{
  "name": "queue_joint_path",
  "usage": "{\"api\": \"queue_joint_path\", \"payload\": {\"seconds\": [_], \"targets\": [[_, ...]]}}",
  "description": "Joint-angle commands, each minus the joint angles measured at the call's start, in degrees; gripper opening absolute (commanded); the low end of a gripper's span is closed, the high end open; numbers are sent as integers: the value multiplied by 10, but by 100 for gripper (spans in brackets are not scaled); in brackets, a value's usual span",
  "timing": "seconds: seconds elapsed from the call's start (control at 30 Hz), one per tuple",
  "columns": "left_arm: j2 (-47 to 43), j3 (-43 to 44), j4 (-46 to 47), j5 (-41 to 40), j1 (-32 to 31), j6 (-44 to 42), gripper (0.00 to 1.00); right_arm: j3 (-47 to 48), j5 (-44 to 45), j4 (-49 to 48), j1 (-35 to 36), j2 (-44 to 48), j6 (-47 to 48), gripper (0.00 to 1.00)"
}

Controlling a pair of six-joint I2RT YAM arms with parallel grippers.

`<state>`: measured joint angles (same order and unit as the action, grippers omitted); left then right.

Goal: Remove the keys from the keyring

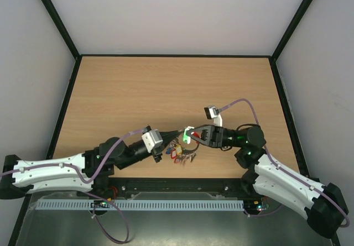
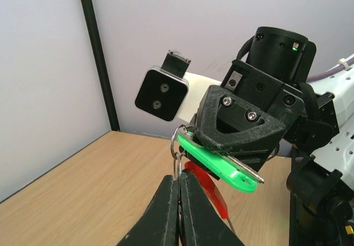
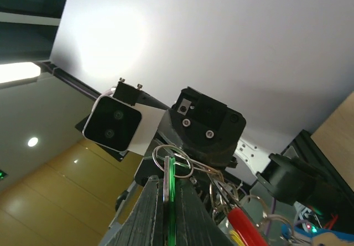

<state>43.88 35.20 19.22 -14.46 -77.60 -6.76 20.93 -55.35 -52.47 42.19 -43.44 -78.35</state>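
Note:
My left gripper (image 2: 179, 178) is shut on the thin silvery wire of the keyring (image 2: 178, 166), held above the table. The ring's red sleeve (image 2: 208, 188) shows just behind my fingers. My right gripper (image 3: 168, 181) faces it and is shut on a green-headed key (image 3: 173, 202), which hangs from a small split ring (image 3: 191, 160). The green key (image 2: 221, 162) also shows in the left wrist view under the right gripper (image 2: 243, 121). In the top view the two grippers, left (image 1: 178, 135) and right (image 1: 191, 134), nearly touch. The other keys (image 1: 180, 153) hang below them in a cluster.
The wooden table (image 1: 166, 91) is walled by pale panels with black frame posts. Both arms lie low along the near edge. The right wrist camera (image 1: 212, 113) and its purple cable (image 1: 243, 102) stick up behind the grippers.

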Motion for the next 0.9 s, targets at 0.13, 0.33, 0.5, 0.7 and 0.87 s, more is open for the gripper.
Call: {"api": "queue_joint_path", "payload": {"seconds": [0.13, 0.33, 0.5, 0.7, 0.87], "targets": [[-32, -23, 60, -40, 17, 42, 2, -2, -15, 84, 0, 24, 53, 2], [-32, -35, 93, -4, 43, 72, 2, 3, -23, 118, 1, 20, 76, 2], [-34, -40, 74, 28, 66, 98, 2, 12, -12, 117, 0, 25, 87, 2], [-37, -39, 6, 137, 111, 152, 22, 11, -22, 67, 0, 22, 65, 2], [-35, -20, -53, 218, 146, 173, 40, 12, -19, 55, 0, 25, 54, 2]]}}
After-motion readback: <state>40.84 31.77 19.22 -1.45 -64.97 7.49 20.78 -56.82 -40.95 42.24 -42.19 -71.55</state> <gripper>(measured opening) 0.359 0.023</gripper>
